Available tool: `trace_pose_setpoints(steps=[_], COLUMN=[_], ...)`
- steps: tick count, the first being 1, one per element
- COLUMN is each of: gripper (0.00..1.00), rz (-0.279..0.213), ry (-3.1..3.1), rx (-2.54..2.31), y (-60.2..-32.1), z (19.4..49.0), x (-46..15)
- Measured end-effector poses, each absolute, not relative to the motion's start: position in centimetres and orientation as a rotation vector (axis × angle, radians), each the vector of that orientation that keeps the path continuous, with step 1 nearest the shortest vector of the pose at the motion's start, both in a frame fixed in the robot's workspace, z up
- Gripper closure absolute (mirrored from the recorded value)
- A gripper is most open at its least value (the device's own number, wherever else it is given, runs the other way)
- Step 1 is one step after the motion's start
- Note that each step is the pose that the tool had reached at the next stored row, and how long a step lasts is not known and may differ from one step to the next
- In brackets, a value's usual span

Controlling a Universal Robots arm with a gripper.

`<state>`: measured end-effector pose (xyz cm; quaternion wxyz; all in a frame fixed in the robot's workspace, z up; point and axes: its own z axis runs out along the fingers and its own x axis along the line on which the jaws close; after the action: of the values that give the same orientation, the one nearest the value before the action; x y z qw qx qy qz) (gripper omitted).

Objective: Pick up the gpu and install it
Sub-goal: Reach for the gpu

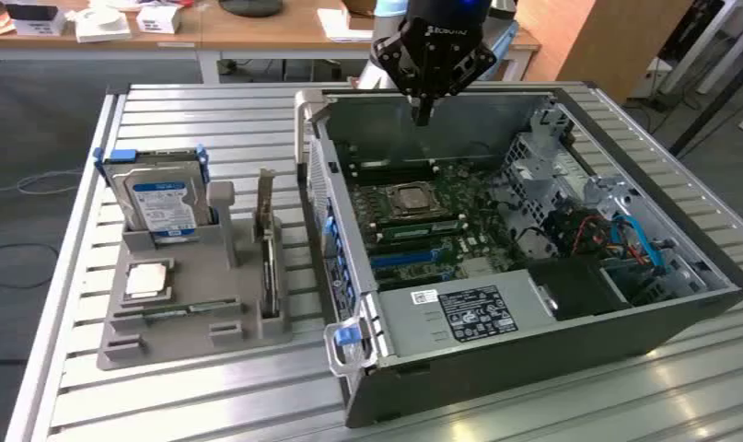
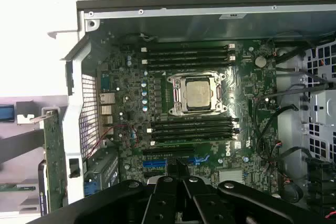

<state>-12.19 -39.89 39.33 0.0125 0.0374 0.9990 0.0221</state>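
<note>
Gpu (image 1: 269, 253) is seen standing on its long edge in a slot of the grey holder (image 1: 162, 348), just outside the computer case (image 1: 506, 368), beside the case wall on the exterior view's left. Its long axis is laid parallel to that wall (the pale bracket rises at the far end). The gripper (image 1: 423, 112), closed and empty, is held above the case's motherboard (image 1: 451, 241), well apart from the card.
</note>
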Motion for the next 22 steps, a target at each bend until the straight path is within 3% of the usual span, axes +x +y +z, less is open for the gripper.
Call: trace_pose_setpoints(steps=[22], gripper=[0.89], rz=[0.069], ry=[3.114], rx=[0.116], y=[-39.9], z=[39.3], x=[-13.9])
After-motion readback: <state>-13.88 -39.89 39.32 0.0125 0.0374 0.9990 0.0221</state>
